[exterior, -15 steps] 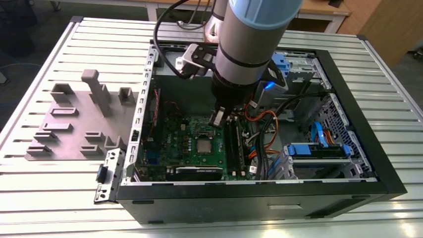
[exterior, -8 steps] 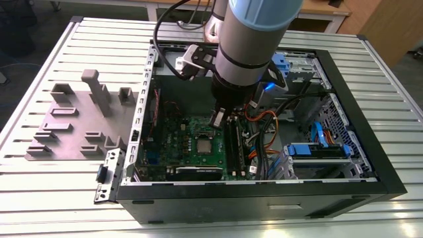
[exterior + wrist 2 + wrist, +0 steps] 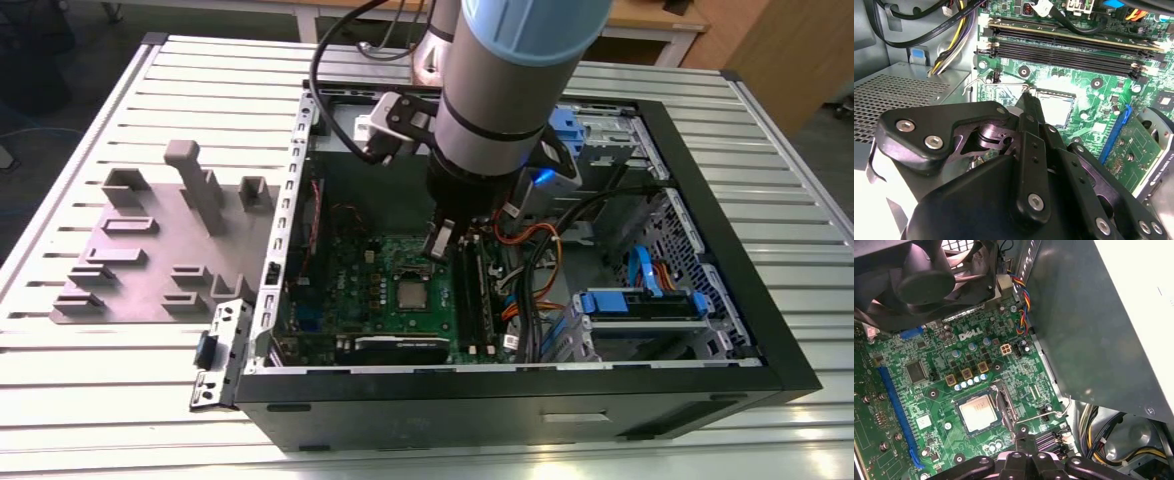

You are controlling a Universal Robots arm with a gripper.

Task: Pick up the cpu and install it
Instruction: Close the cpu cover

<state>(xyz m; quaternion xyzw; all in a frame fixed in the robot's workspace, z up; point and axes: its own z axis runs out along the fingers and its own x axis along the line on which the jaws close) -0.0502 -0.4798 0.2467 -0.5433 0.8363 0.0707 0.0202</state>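
The cpu lies flat in the socket of the green motherboard, its pale silvery top facing up; it also shows as the cpu in the exterior view and the cpu in the second wrist view. My gripper is inside the open computer case, its black fingers shut into one narrow tip with nothing between them. The tip hangs just beside the socket's edge, near the tilted metal socket frame and the wire lever. The gripper sits just above the board.
The black case walls in the board. Memory slots, cables, a blue drive bay and a fan crowd the socket. Grey plastic holder blocks stand on the slatted table at the exterior view's left.
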